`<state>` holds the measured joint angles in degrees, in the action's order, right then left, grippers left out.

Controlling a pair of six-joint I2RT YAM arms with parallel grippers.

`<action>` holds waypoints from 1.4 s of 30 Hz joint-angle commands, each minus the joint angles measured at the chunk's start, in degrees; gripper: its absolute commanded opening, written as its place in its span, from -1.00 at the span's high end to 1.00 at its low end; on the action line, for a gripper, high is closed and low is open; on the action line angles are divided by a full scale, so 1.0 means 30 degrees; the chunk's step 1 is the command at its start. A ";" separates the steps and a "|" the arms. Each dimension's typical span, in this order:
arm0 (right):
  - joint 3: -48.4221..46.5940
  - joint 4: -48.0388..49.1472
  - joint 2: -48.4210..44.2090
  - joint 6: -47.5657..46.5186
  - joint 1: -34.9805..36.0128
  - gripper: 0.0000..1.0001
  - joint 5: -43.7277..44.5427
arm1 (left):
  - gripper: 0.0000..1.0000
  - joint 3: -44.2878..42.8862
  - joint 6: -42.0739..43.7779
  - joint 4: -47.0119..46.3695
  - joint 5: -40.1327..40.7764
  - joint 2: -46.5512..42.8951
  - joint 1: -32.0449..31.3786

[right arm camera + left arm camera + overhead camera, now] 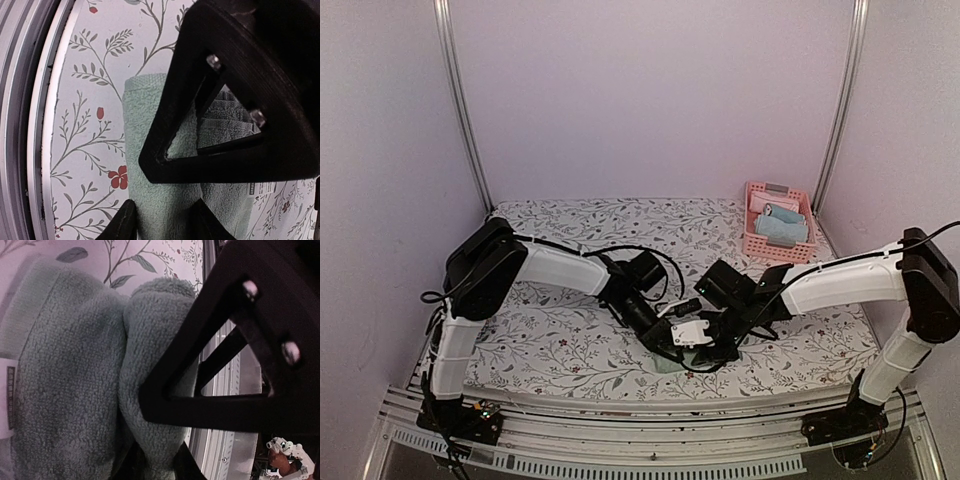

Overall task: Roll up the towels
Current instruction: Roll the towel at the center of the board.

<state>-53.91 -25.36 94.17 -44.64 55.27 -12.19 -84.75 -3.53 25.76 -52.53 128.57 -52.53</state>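
The pale sage-green towel (674, 367) lies partly rolled near the table's front edge, under both grippers. In the left wrist view its thick rolled fold (155, 340) runs down between my left gripper's (155, 466) jaws, which are shut on it. In the right wrist view the same towel (150, 200) runs between my right gripper's (162, 224) fingers, which stand open on either side of the roll. The two grippers meet tip to tip, left (672, 335) and right (716, 346). A light blue towel (780, 229) lies rolled in the pink basket.
The pink slatted basket (757, 246) stands at the back right of the floral tablecloth (570, 230). The metal front rail (650, 425) runs close in front of the towel. A black triangular finger frame (225, 400) crosses each wrist view.
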 commanded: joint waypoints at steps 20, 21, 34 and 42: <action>-0.4295 -0.7046 0.6687 -0.0163 -0.3966 0.85 -0.9295 | 0.20 1.0372 -0.0425 -0.4547 1.2634 -0.9734 -0.0624; -0.4859 -0.7692 0.7215 -0.0315 -0.4171 0.85 -0.9653 | 0.20 1.0873 -0.0269 -0.4833 1.3455 -1.0343 -0.0946; -1.0729 -1.3601 1.4083 -0.1891 -0.5783 0.85 -1.1715 | -0.06 1.0819 0.5347 -0.6634 2.2638 -1.1488 -0.7038; -1.1362 -1.3548 1.4912 -0.1303 -0.5839 0.85 -1.1532 | -0.10 0.8913 0.8758 -0.7074 2.3556 -0.8812 -0.7492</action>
<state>-89.62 -66.35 133.36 -48.86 37.41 -59.07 -55.42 15.86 6.02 15.18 98.72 -73.63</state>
